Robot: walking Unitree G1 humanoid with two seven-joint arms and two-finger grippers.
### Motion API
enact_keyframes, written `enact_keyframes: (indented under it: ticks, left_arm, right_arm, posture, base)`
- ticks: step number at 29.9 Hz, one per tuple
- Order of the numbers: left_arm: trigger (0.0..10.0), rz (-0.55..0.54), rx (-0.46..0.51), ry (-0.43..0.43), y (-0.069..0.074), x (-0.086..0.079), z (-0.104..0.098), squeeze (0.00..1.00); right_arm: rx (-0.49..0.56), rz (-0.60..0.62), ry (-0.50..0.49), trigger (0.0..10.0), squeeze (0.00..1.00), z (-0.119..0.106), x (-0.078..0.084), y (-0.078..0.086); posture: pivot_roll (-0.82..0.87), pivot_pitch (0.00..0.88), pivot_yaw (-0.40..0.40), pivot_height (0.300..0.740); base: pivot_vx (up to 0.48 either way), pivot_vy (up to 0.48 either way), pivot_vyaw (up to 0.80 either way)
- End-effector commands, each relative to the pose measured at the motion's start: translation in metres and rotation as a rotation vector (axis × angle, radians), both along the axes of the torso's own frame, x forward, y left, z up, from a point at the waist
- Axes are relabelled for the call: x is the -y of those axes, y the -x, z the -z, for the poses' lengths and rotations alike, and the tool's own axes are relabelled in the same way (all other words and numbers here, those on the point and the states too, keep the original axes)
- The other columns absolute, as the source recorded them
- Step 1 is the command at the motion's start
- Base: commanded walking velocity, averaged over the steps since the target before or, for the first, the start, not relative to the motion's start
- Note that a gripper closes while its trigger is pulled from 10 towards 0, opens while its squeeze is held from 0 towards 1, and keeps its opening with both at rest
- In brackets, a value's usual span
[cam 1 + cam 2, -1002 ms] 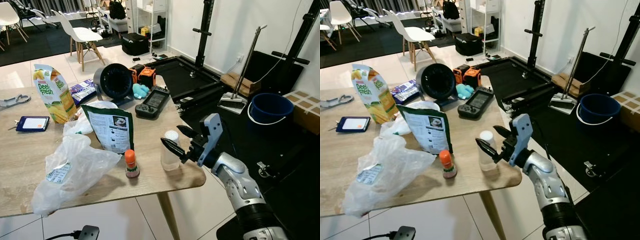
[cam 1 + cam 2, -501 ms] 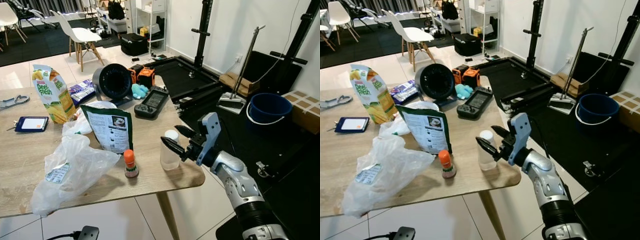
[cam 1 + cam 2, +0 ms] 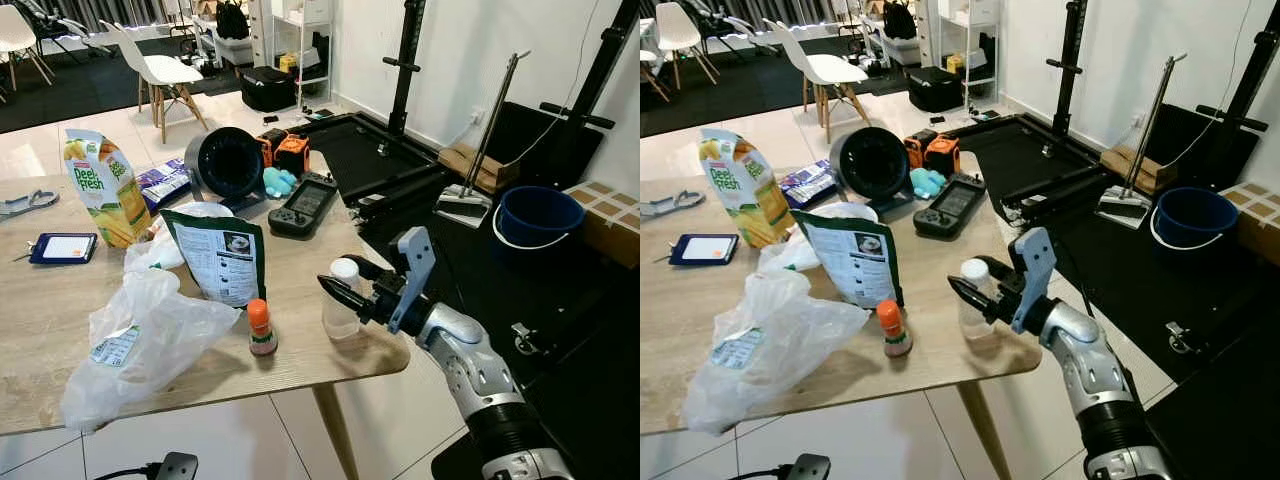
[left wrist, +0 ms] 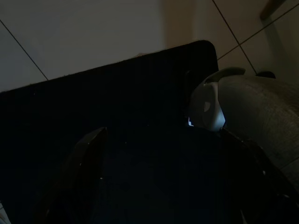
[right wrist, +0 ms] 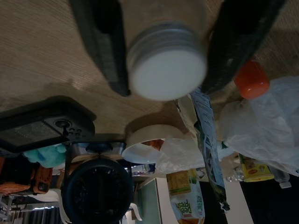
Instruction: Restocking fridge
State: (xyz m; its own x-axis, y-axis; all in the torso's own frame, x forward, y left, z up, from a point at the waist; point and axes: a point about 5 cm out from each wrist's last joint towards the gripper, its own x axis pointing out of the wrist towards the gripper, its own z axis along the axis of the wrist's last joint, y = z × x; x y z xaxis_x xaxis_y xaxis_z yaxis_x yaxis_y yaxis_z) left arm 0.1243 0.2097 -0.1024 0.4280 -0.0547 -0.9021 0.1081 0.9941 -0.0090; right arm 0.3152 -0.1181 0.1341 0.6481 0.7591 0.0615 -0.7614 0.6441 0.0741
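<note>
On the wooden table (image 3: 40, 340), near its right edge, we see a clear bottle with white cap (image 3: 342, 298) standing upright. Our right gripper (image 3: 345, 282) has its two black fingers spread on both sides of the bottle, not clearly pressing it. At nine o'clock of the bottle stands a small orange-capped bottle (image 3: 262, 328).

Table: light wooden table (image 3: 40, 330) with a rounded near corner
Near edge: clear white-capped bottle (image 3: 342, 300); small orange-capped bottle (image 3: 262, 328); crumpled plastic bag (image 3: 140, 335)
Middle: dark green pouch (image 3: 218, 257) standing upright; white bowl (image 3: 200, 212) behind it
Left side: yellow juice carton (image 3: 105, 186); blue card holder (image 3: 64, 247); scissors (image 3: 22, 203)
Far end: black round fan (image 3: 226, 165); black handheld controller (image 3: 303, 204); teal soft toy (image 3: 277, 181); orange-and-black device (image 3: 288, 152)
</note>
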Motion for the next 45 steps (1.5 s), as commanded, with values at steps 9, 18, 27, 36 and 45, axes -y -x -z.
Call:
enact_keyframes:
  ticks: [9,18,27,36,45]
  left_arm:
    - [10.0,0.007,-0.019,0.001,0.004,0.003,0.002,0.00]
    - [10.0,0.011,-0.020,0.001,0.005,0.004,0.002,0.00]
    - [10.0,0.015,-0.016,0.000,0.003,0.004,0.002,0.00]
    - [10.0,0.018,-0.016,0.002,0.003,0.005,0.002,0.00]
    - [10.0,0.017,-0.021,0.001,0.005,0.006,0.003,0.00]
  right_arm:
    - [0.001,0.003,0.004,0.0,0.00,0.002,0.001,0.000]
    - [-0.006,0.262,0.038,4.7,0.00,0.004,0.041,-0.019]
    - [-0.009,0.594,0.084,10.0,0.00,-0.002,0.105,-0.032]
    - [-0.047,0.890,0.165,10.0,0.00,0.005,0.158,-0.028]
    - [-0.313,1.197,0.391,10.0,0.00,0.071,0.214,0.026]
  posture:
    - [0.08,0.000,0.006,0.740]
    - [0.08,0.000,0.004,0.740]
    - [0.08,0.000,0.000,0.740]
    - [0.08,0.000,-0.003,0.740]
    - [0.08,0.000,-0.002,0.740]
  base:
    - [0.000,0.000,0.00]
    - [0.000,0.000,0.00]
    - [0.000,0.000,0.00]
    - [0.000,0.000,0.00]
    - [0.000,0.000,0.00]
